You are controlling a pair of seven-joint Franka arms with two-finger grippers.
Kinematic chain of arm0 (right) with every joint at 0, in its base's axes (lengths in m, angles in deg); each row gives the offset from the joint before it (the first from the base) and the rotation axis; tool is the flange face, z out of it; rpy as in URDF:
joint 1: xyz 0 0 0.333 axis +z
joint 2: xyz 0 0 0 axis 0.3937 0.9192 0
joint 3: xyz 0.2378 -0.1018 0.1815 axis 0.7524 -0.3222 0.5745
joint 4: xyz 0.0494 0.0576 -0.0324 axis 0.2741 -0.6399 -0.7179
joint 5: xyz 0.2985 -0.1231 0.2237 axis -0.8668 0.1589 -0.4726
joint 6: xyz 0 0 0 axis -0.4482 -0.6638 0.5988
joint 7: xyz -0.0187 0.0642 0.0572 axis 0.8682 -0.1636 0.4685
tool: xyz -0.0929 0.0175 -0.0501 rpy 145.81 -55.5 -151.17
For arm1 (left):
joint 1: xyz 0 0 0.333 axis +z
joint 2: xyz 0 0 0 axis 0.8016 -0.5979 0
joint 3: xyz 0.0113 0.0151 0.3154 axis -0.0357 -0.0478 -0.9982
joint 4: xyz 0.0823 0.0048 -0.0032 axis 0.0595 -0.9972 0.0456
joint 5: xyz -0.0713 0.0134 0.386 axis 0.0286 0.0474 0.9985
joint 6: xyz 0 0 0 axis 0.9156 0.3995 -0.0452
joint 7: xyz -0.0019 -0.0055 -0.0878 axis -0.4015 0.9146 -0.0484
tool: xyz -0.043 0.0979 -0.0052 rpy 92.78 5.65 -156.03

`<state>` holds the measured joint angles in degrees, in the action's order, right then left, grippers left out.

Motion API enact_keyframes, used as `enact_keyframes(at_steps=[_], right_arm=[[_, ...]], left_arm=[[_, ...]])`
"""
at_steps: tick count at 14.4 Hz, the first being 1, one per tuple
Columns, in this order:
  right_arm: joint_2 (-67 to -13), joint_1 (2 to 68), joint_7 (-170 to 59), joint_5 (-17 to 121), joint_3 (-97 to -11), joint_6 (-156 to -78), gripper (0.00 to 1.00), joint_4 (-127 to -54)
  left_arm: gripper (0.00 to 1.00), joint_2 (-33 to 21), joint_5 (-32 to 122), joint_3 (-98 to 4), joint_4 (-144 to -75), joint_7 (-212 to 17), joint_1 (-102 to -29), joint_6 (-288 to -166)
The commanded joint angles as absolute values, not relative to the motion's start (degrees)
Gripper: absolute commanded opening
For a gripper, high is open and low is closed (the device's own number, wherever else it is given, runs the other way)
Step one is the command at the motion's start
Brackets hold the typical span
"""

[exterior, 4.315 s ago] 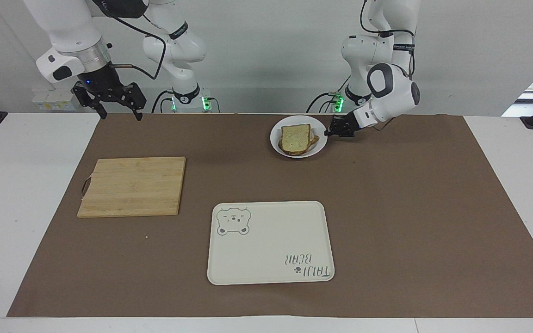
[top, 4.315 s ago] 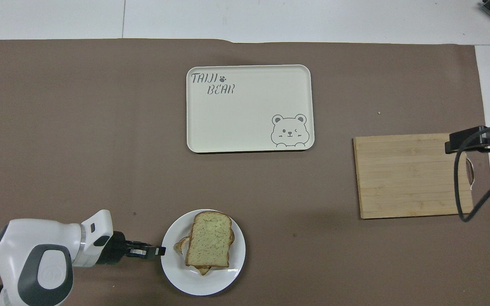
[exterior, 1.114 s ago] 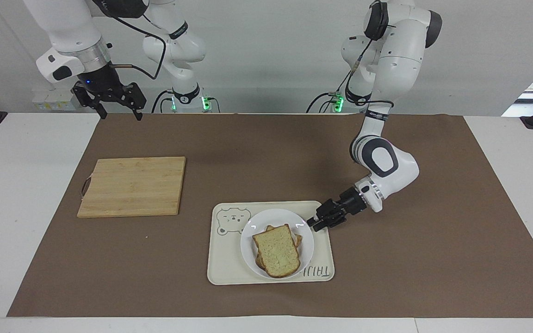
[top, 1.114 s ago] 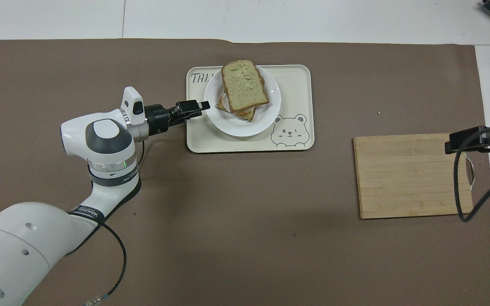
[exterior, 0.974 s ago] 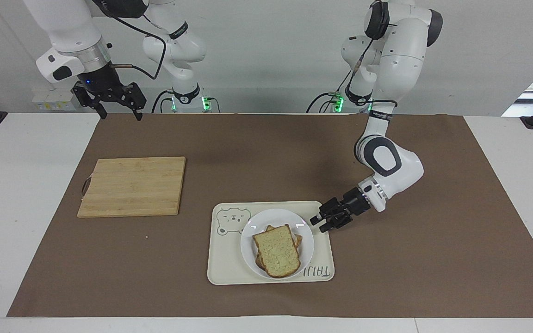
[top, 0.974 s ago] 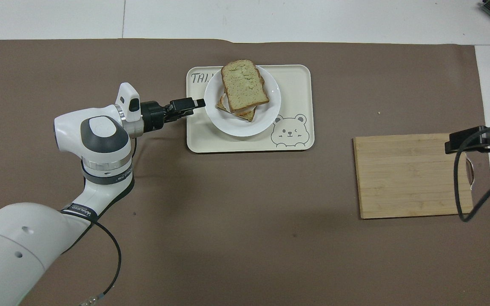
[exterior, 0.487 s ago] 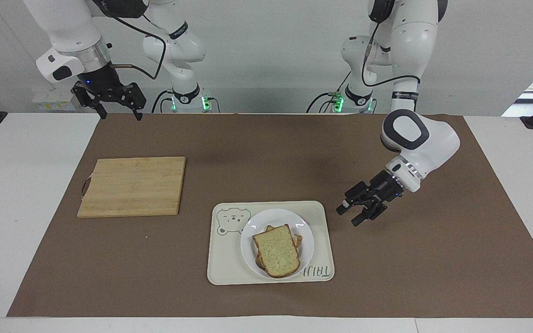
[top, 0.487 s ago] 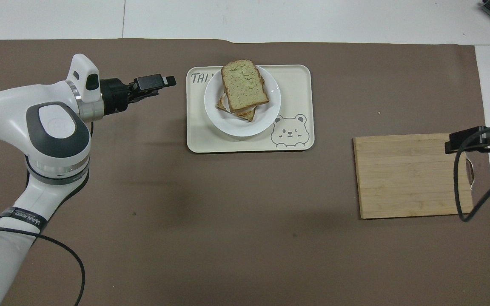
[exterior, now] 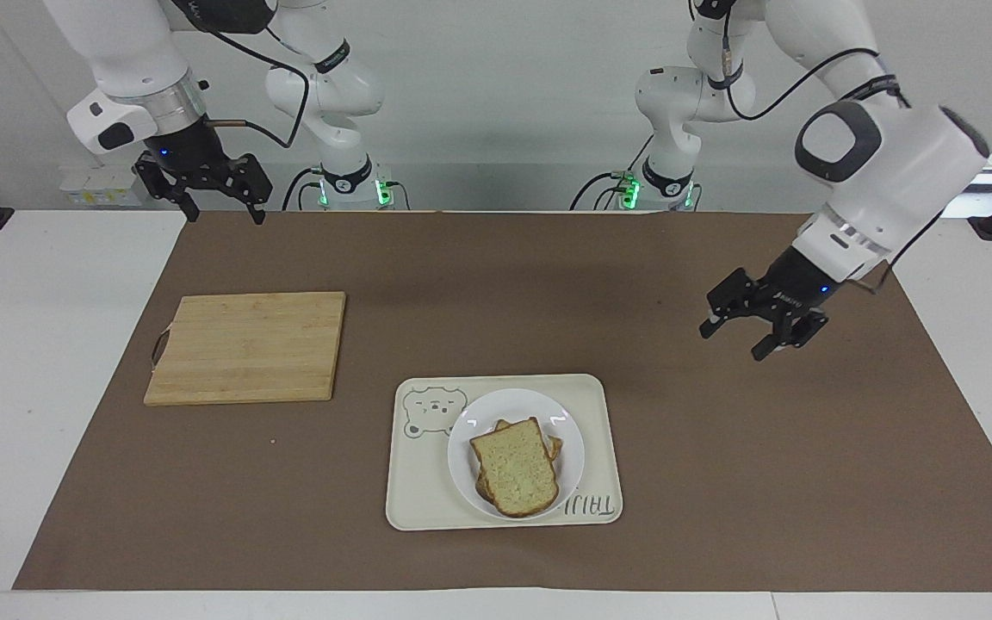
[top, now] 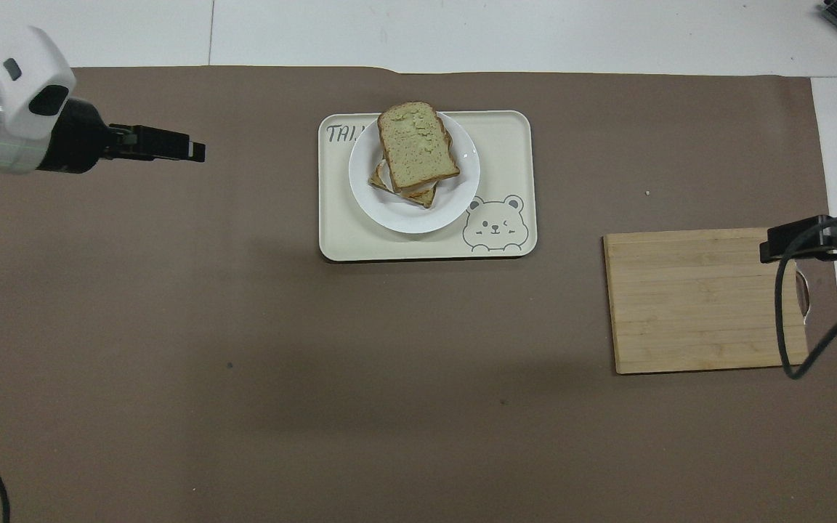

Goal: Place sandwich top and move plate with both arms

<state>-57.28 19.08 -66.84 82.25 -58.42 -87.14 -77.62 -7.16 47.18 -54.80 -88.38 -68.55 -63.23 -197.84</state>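
A white counter (exterior: 48,362) covered by a brown mat (exterior: 720,482) is shown before a pale wall. The plate (exterior: 569,448) is seen resting on the bear-printed tray (exterior: 418,491), farther from the robots than the cutting board (exterior: 246,346), with the sandwich top (exterior: 515,466) laid on the lower slices. The left hand (exterior: 753,329) is held in the air over bare mat toward the left arm's end, its fingers spread and empty; the right hand (exterior: 219,199) is parked over the mat's edge by its base, likewise spread, its arm waiting. The bread is judged soft, light and easily dented, and is best left untouched. The plate is judged rigid, smooth and probably slippery, so a pinch at the raised rim is advised, kept level lest the stack slide.
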Motion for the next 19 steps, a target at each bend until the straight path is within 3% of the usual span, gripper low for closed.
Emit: enact_keyframes(at_steps=[1,6,15,19], right_arm=[[-57.13,18.26,-67.04,82.3,-57.78,-86.47,1.0,-77.32],[-57.13,18.26,-67.04,82.3,-57.78,-86.47,1.0,-77.32],[-57.13,18.26,-67.04,82.3,-57.78,-86.47,1.0,-77.32],[-57.13,18.26,-67.04,82.3,-57.78,-86.47,1.0,-77.32]], left_arm=[[1.0,-6.7,54.8,-56.41,-82.42,-69.36,-63.04,-189.37],[1.0,1.3,63.95,-58.0,-82.41,-69.27,-63.03,-180.48],[1.0,4.12,69.41,-57.82,-82.58,-69.36,-62.95,-174.67],[1.0,7.29,69.41,-57.82,-86.54,-69.18,-61.37,-173.44]])
